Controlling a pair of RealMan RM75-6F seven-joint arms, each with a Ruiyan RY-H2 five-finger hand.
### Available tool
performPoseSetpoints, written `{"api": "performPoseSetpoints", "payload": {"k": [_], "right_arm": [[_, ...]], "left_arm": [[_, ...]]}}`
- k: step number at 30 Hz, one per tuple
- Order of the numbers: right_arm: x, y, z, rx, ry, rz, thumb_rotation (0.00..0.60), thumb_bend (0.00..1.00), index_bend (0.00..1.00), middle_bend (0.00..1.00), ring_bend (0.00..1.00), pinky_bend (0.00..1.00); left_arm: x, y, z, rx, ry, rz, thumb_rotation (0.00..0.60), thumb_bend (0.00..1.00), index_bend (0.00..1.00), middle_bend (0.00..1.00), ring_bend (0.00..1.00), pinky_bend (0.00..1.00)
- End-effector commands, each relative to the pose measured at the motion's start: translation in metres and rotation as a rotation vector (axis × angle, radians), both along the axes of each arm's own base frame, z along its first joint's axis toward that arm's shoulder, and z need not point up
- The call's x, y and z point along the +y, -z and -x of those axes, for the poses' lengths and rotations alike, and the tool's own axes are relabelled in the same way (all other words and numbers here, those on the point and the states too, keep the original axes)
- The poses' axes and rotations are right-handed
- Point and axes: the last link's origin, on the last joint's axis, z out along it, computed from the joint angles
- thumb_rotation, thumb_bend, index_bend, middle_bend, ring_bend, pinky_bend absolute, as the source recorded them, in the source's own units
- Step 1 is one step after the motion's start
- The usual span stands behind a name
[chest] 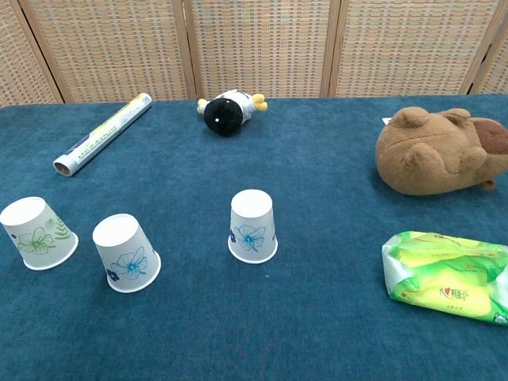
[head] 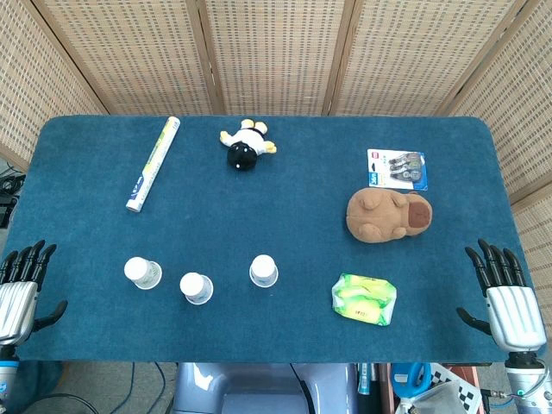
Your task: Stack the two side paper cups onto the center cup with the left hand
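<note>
Three paper cups are set upside down, apart from one another, near the front edge of the blue desk (head: 285, 203): the center cup (chest: 126, 252), the left cup (chest: 36, 233) near it, and the right cup (chest: 253, 226) farther off. The left hand (head: 21, 289) and the right hand (head: 503, 291) are held at the desk's front corners, fingers spread, nothing grasped. Farther out are seen a rolled tube (chest: 102, 132), a black-and-white plush toy (chest: 229, 111), a brown plush animal (chest: 440, 151), a green wipes pack (chest: 447, 275) and a blister card (head: 397, 169).

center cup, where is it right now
In the head view the center cup stands upside down near the table's front edge, left of the middle, between the left cup and the right cup.
</note>
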Motion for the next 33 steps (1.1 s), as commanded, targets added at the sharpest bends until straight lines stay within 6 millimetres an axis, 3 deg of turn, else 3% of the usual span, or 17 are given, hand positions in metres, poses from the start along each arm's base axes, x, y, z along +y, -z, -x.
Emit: {"api": "performPoseSetpoints", "payload": {"k": [1, 7, 9, 13, 17, 21, 25, 33], "right_arm": [[0.0, 0.0, 0.0, -0.001, -0.001, 0.001, 0.6, 0.0, 0.0, 0.0, 0.0, 0.0], [0.0, 0.0, 0.0, -0.006, 0.002, -0.003, 0.6, 0.0, 0.0, 0.0, 0.0, 0.0], [0.0, -0.002, 0.0, -0.013, 0.002, 0.004, 0.6, 0.0, 0.0, 0.0, 0.0, 0.0], [-0.001, -0.002, 0.0, -0.014, 0.006, 0.003, 0.6, 0.0, 0.0, 0.0, 0.0, 0.0], [-0.002, -0.002, 0.001, -0.014, 0.01, 0.002, 0.6, 0.0, 0.0, 0.0, 0.0, 0.0], [-0.004, -0.003, 0.002, -0.016, 0.018, 0.007, 0.6, 0.0, 0.0, 0.0, 0.0, 0.0], [-0.005, -0.005, 0.004, -0.025, 0.027, 0.011, 0.6, 0.0, 0.0, 0.0, 0.0, 0.0], [-0.006, -0.01, 0.006, -0.036, 0.033, 0.021, 0.6, 0.0, 0.0, 0.0, 0.0, 0.0]], "left_arm": [[0.0, 0.0, 0.0, -0.002, 0.001, 0.004, 0.6, 0.29, 0.0, 0.0, 0.0, 0.0], [0.001, 0.004, -0.002, -0.012, 0.027, 0.031, 0.6, 0.29, 0.0, 0.0, 0.0, 0.0], [0.012, 0.021, -0.015, -0.025, 0.143, 0.128, 0.6, 0.29, 0.0, 0.0, 0.0, 0.0], [0.022, 0.033, -0.022, -0.018, 0.201, 0.199, 0.6, 0.29, 0.0, 0.0, 0.0, 0.0], [0.039, 0.054, -0.044, -0.003, 0.313, 0.295, 0.6, 0.29, 0.0, 0.01, 0.0, 0.06], [0.056, 0.083, -0.068, 0.014, 0.411, 0.374, 0.6, 0.29, 0.02, 0.11, 0.09, 0.14], [0.071, 0.114, -0.08, 0.018, 0.403, 0.448, 0.6, 0.29, 0.08, 0.16, 0.13, 0.21], [0.081, 0.133, -0.09, 0.015, 0.374, 0.463, 0.6, 0.29, 0.15, 0.2, 0.16, 0.21]]}}
